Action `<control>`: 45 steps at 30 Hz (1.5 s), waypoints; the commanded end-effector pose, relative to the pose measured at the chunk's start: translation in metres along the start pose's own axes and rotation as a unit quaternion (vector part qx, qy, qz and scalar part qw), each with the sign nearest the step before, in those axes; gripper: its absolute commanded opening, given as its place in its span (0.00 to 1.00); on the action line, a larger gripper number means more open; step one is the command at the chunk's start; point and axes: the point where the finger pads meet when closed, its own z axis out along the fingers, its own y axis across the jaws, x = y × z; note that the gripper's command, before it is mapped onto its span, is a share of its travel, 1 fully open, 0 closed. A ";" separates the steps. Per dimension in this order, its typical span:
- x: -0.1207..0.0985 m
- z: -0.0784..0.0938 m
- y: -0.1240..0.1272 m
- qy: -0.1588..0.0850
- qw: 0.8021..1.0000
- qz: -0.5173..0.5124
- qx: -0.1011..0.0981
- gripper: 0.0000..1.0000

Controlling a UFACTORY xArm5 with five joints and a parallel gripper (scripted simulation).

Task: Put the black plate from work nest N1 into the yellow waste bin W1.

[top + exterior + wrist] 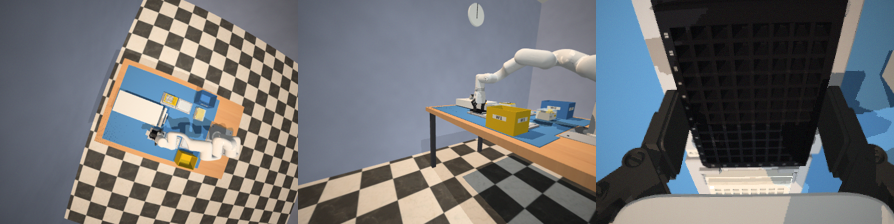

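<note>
The black plate (752,76), a dark grid of wells, fills the wrist view over the grey work nest N1 (752,179). My gripper (752,105) is shut on the black plate, with one finger on each long side. In the overhead view the gripper (154,133) is at the front left of the blue mat. In the side view the gripper (478,107) holds the plate (477,110) low over the nest. The yellow bin W1 (185,159) stands upright at the front edge of the bench and also shows in the side view (507,120).
A long white cooler (138,107) lies just behind the nest. A yellow tip box (170,99), a white plate (184,106), a yellow plate (199,113) and the blue bin W2 (205,99) stand at the back right. The arm's base (221,131) is at the right.
</note>
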 end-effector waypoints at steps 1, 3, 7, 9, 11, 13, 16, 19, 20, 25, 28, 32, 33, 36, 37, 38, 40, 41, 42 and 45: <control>0.001 -0.006 0.000 0.003 1.000 0.000 0.001 0.00; 0.001 -0.007 0.000 0.003 1.000 0.000 0.001 0.00; 0.001 -0.010 0.000 0.003 1.000 0.000 0.001 0.00; 0.001 -0.011 0.000 0.003 1.000 0.000 0.001 0.00; 0.001 -0.012 0.000 0.003 1.000 0.000 0.001 0.00; 0.001 -0.012 0.000 0.003 1.000 0.000 0.001 0.00; 0.001 -0.012 0.000 0.003 1.000 0.000 0.001 0.00; 0.001 -0.014 0.000 0.003 1.000 0.000 0.001 0.00; 0.001 -0.016 0.000 0.003 1.000 0.000 0.001 0.00; 0.001 -0.024 0.000 0.003 1.000 0.000 0.001 0.00; 0.001 -0.027 0.000 0.003 1.000 0.000 0.001 0.00; 0.001 -0.032 0.000 0.003 1.000 0.000 0.001 0.00; 0.001 -0.034 0.000 0.003 1.000 0.000 0.001 0.00; 0.001 -0.039 0.000 0.003 1.000 0.000 0.001 0.00; 0.001 -0.041 0.000 0.003 1.000 0.000 0.001 0.00; 0.001 -0.042 0.000 0.003 1.000 0.000 0.001 0.00; 0.001 -0.046 0.000 0.003 1.000 0.000 0.001 0.00; 0.001 -0.047 0.000 0.003 1.000 0.000 0.001 0.00; 0.001 -0.049 0.000 0.003 1.000 0.000 0.001 0.00; 0.001 -0.052 0.000 0.003 1.000 0.000 0.001 0.00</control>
